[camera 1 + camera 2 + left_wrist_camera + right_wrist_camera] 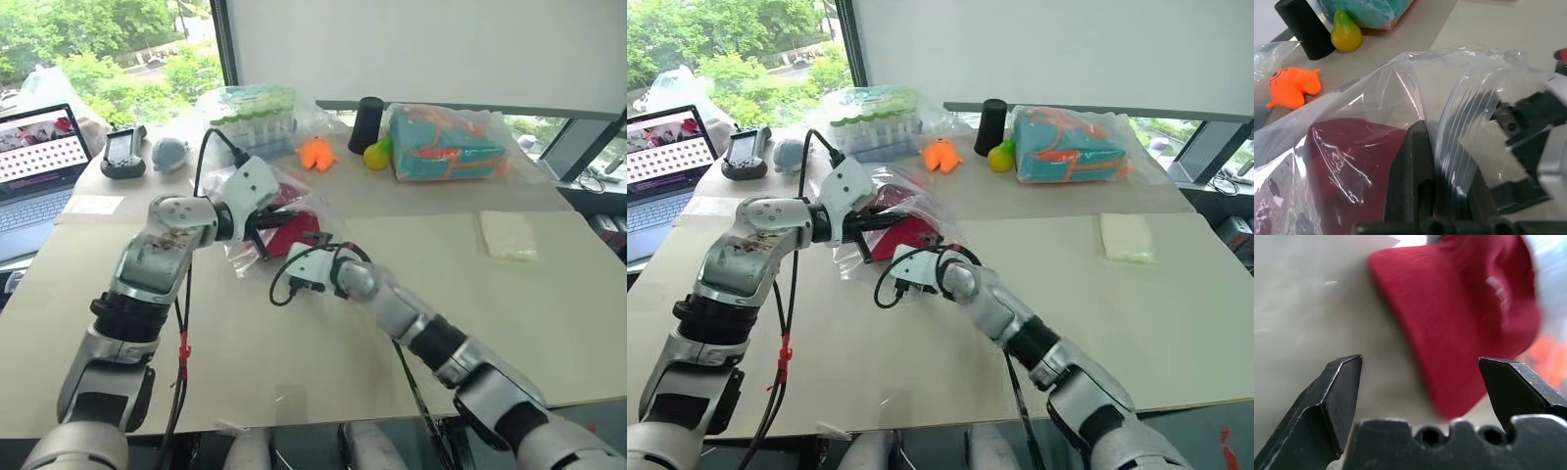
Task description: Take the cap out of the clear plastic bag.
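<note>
Head views: The left arm is extended forward over the table (294,382) with its forearm angled toward the right. The left gripper (884,223) is closed, and the edge of the clear plastic bag (906,201) is pinched between its 2 fingers. The right arm is reached forward and toward the left, with the right gripper (292,257) placed just in front of the bag. The cap (294,231) lies at the bag's near end, between the 2 grippers. The table is covered with a pale beige sheet. A laptop (34,166) stands at the far left, and a tube rack in a bag (257,117), an orange toy (315,153), a black cylinder (367,123), a bag with teal-orange contents (451,143) and a folded white cloth (507,235) are set along the far and right sides. Windows with green trees are seen behind.

Left wrist view: The 2 black fingers (1413,181) are shut on a fold of clear film. The maroon cap is seen through the bag, just beside the fingers.

Right wrist view: The right gripper's jaws are spread wide with nothing held. The cap's curved brim (1437,357) is pointed toward the gripper, between the fingertips, resting on the beige surface. Part of a small white embroidered mark (1498,291) is visible on the crown.
</note>
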Robot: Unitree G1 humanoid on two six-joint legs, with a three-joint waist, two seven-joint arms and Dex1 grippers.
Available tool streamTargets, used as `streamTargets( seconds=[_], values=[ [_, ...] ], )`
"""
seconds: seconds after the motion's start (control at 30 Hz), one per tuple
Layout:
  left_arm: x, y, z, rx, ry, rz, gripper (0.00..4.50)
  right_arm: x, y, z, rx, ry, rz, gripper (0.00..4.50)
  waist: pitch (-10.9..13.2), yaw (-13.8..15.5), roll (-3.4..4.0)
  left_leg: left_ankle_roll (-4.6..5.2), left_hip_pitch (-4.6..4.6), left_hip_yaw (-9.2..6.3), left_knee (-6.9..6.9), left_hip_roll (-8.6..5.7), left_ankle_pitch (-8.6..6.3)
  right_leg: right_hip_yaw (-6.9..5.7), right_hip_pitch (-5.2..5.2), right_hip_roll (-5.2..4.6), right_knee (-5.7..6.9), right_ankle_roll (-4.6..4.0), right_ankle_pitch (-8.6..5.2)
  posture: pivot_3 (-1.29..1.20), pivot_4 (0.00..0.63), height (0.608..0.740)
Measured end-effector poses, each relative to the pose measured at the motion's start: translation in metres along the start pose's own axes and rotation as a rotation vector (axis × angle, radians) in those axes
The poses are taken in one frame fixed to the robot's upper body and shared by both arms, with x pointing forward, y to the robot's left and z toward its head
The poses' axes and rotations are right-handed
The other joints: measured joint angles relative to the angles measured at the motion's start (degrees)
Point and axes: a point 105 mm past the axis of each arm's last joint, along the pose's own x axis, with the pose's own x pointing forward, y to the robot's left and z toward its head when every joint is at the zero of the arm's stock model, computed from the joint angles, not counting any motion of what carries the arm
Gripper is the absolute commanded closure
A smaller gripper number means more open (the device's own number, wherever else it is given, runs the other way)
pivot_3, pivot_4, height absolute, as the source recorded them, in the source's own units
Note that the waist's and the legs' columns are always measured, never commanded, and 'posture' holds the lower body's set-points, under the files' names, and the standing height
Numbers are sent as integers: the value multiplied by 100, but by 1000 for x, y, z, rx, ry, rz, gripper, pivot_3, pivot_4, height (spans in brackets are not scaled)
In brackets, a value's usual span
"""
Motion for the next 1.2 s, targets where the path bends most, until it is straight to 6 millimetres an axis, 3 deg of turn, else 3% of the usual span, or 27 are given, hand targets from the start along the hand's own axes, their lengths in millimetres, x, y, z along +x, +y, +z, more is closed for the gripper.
streamTargets(
  seconds=[0.1,0.2,0.57,0.9,1.1,1.13,1.2],
  values=[
    [0,0,-1,-3,1,0,4408,10,2,8,-30,-11,-36,0,0,-2,0,0,-3,-2,-2,-1,0,-1,0,-1,-2,-1,1,0,150,740],
    [0,-1,-3,-8,4,0,4500,16,9,6,-22,1,-38,708,0,3,0,0,-5,-3,-2,-2,0,-2,0,-3,-2,-2,2,0,150,740],
    [-1,-3,-7,-22,14,7,4500,16,8,12,4,-35,-57,4365,0,-54,1,0,-2,-5,-2,-2,0,-2,1,-3,3,-2,3,0,150,740],
    [-1,-8,0,-2,-10,-5,4500,3,0,8,62,-42,-81,4461,0,-55,1,0,7,-10,-2,-3,0,-6,13,-4,1,-2,3,0,150,740],
    [-4,-9,-6,0,2,1,4500,-26,-16,12,228,-101,-89,4461,0,-24,1,0,7,-11,-1,-3,0,-6,14,-3,2,-1,2,0,150,740],
    [-3,-12,-13,-16,18,-3,4500,-37,-26,24,281,-154,-94,4461,0,-31,1,0,7,-11,-1,-1,0,-6,12,-2,2,-1,2,0,150,740],
    [-3,-15,-6,14,-6,-13,4500,-50,-25,24,379,-168,-69,4461,0,-16,1,0,6,-12,-2,-1,0,-8,13,-2,1,-1,2,0,150,740]
  ],
)
